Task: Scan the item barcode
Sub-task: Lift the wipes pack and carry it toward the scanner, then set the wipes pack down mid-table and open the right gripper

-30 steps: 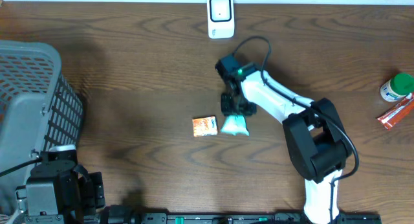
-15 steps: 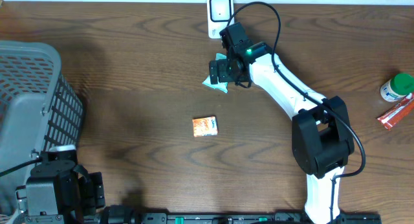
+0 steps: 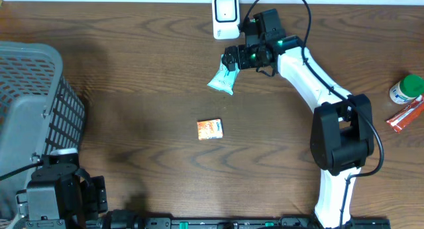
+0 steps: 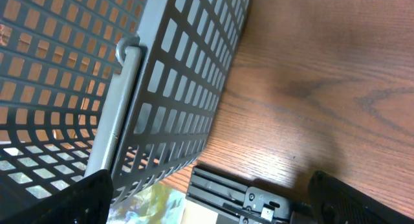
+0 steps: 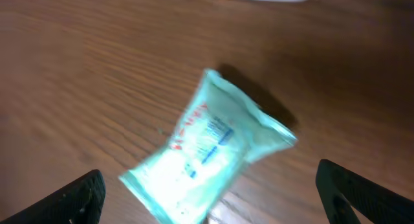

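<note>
Two tools gape empty: left tool (image 4: 207, 182), right tool (image 3: 232, 60) | pouch (image 3: 222, 80) loose at 7 o'clock of right tool, 6 o'clock of scanner (image 3: 226, 17) | brown wood surface (image 3: 132, 143); basket (image 3: 33, 77) at 9 o'clock

pouch (image 5: 207, 146): pale mint green, red and blue print (lettering too blurred to read)
small packet (image 3: 209, 128): orange, white patches
scanner (image 3: 226, 17): white, dark window
basket (image 3: 30, 90): grey grid mesh
table (image 3: 132, 57): dark brown woodgrain
bottle (image 3: 405, 89): white, green cap
</note>
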Controlling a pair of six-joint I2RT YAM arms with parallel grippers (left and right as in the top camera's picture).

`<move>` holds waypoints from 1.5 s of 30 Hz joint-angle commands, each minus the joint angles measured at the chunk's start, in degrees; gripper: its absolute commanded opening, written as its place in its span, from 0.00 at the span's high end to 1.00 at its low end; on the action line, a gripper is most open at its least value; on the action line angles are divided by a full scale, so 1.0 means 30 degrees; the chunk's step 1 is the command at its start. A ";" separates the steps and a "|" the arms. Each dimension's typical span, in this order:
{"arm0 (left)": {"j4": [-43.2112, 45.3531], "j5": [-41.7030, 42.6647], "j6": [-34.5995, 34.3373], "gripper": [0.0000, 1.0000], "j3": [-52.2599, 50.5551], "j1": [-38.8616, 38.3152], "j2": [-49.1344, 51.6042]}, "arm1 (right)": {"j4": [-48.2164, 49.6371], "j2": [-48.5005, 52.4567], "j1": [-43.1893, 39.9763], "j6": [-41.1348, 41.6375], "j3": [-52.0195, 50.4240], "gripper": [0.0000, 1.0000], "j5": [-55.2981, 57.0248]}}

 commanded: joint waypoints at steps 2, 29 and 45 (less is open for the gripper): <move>-0.0044 -0.0051 -0.0095 0.04 0.0044 -0.0095 -0.0066 | 0.1413 0.2171 -0.0699 -0.1457 0.0131 0.01 -0.4146; -0.0044 -0.0051 -0.0095 0.04 0.0044 -0.0095 -0.0066 | 0.2142 0.7912 -0.1005 -0.3883 0.0131 0.02 -0.8495; -0.0044 -0.0051 -0.0095 0.04 0.0044 -0.0095 -0.0066 | -0.3927 0.4969 -0.2244 -0.5916 0.0415 0.99 -1.0163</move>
